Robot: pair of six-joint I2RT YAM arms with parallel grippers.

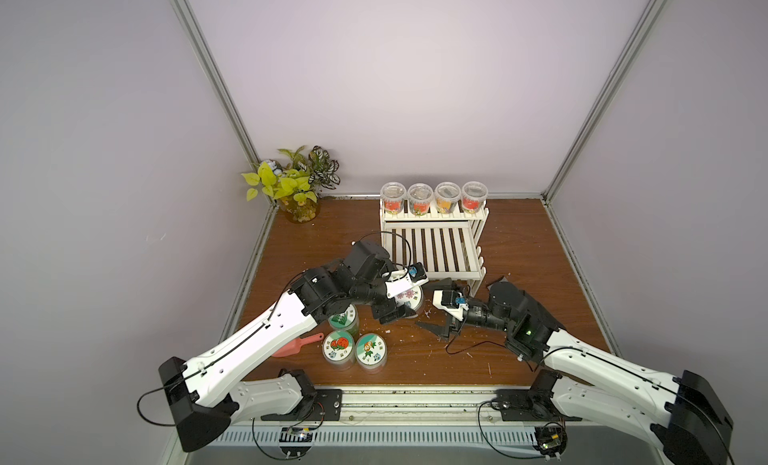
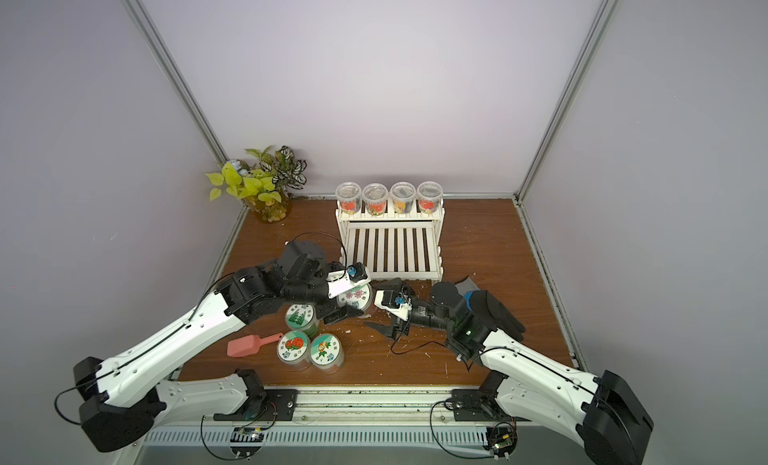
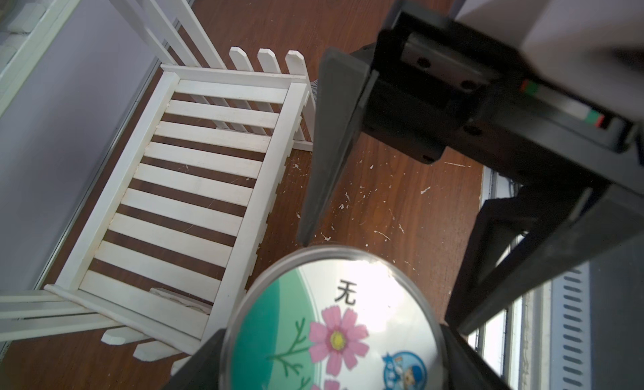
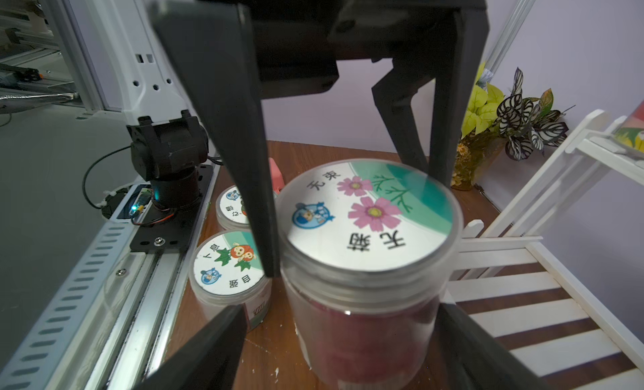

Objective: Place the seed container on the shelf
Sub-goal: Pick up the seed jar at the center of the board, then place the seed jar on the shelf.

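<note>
The seed container (image 1: 409, 301) (image 2: 357, 296) is a clear jar with a pink-flower lid (image 3: 334, 318) (image 4: 369, 210). It is upright just in front of the shelf's front left corner. My left gripper (image 1: 409, 298) (image 3: 331, 367) is shut on it, one finger on each side near the lid. My right gripper (image 1: 426, 305) (image 4: 343, 353) is open and straddles the jar's body from the right, with a gap on one side. The shelf (image 1: 432, 251) (image 2: 390, 251) (image 3: 195, 182) is a white slatted rack; its lower tier is bare.
Three more lidded jars (image 1: 343, 319) (image 1: 338, 346) (image 1: 371, 351) stand left of the held one, with a pink scoop (image 1: 297, 345) beside them. Several clear cups (image 1: 434, 197) fill the shelf's upper tier. A potted plant (image 1: 291, 184) sits in the back left corner.
</note>
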